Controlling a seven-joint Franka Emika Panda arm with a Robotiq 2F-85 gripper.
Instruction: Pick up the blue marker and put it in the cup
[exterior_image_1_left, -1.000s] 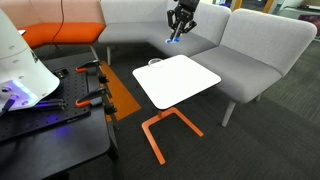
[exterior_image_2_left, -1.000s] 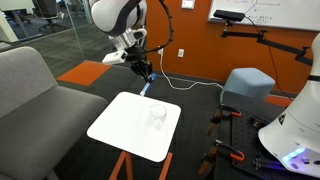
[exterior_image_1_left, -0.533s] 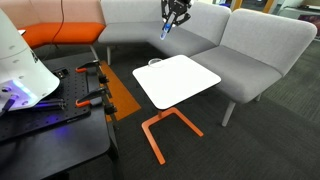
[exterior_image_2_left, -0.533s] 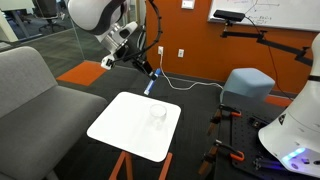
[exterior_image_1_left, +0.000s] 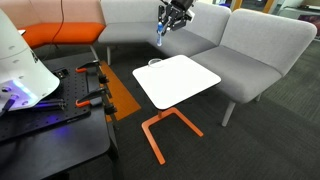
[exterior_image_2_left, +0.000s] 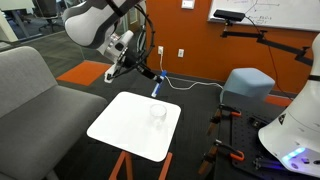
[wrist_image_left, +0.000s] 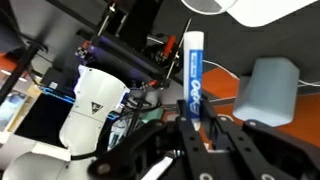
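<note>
My gripper (exterior_image_1_left: 163, 22) is shut on the blue marker (exterior_image_1_left: 158, 33) and holds it high in the air above the far edge of the white square table (exterior_image_1_left: 185, 84). In an exterior view the marker (exterior_image_2_left: 156, 86) hangs from the gripper (exterior_image_2_left: 149, 74) just above and behind the small pale cup (exterior_image_2_left: 157, 113), which stands upright near the table's (exterior_image_2_left: 125, 130) far side. The cup also shows as a small pale shape (exterior_image_1_left: 153, 62) at the table's far edge. In the wrist view the marker (wrist_image_left: 193, 74) sticks out between the two black fingers (wrist_image_left: 195, 122).
A grey sofa (exterior_image_1_left: 250, 45) wraps around the table's back. An orange metal table base (exterior_image_1_left: 165, 130) stands on the carpet. A black cart with clamps (exterior_image_1_left: 60, 95) and a white robot body (exterior_image_1_left: 20, 60) sit to one side. A grey stool (exterior_image_2_left: 246, 88) stands near the orange wall.
The arm has swung and tilted over the last second. The gripper carried the marker sideways along the table's far edge, closer to above the cup. The grip on the marker is unchanged.
</note>
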